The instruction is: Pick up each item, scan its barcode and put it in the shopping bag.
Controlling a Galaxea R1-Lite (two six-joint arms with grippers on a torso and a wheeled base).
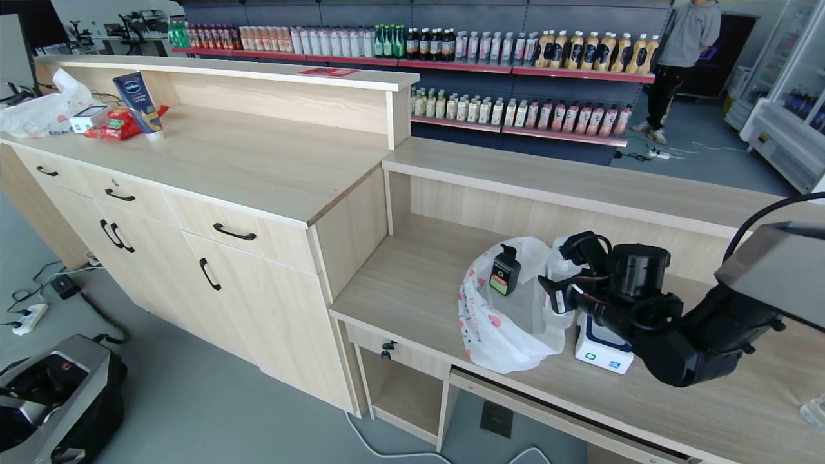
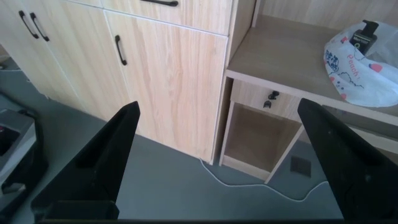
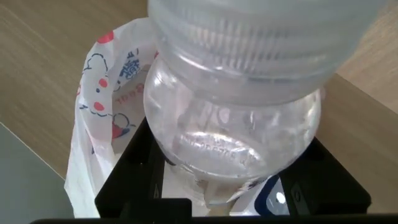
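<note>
On the lower desk [image 1: 412,283] we see the shopping bag [image 1: 496,335], white with pink prints, its mouth open upward. A black pump bottle [image 1: 504,269] stands upright inside it, by the far rim. Just beside the bag, on the robot's right, sits the scanner [image 1: 602,351], a white box with a blue face. The right gripper [image 1: 562,283] hangs over the gap between the bag's rim and the scanner, and its fingers [image 3: 127,180] are closed around a clear bottle [image 3: 236,124]. In the right wrist view the bottle's ribbed body looms close to the lens, with the bag on one side beneath it and a corner of the scanner on the other. We cannot make out any barcode on the bottle. The left gripper [image 2: 219,106] is well apart from all this, high over the grey floor [image 2: 186,180], well back from the cupboard doors [image 2: 174,68], its two black fingers spread wide with nothing between them. On the raised counter [image 1: 258,161], far to the left, lie a blue tube [image 1: 136,96] standing on its cap, a red packet [image 1: 117,124], a small white box [image 1: 87,117] and a crumpled white plastic bag [image 1: 35,116]. Shelves [image 1: 515,64] of bottles line the back wall.
</note>
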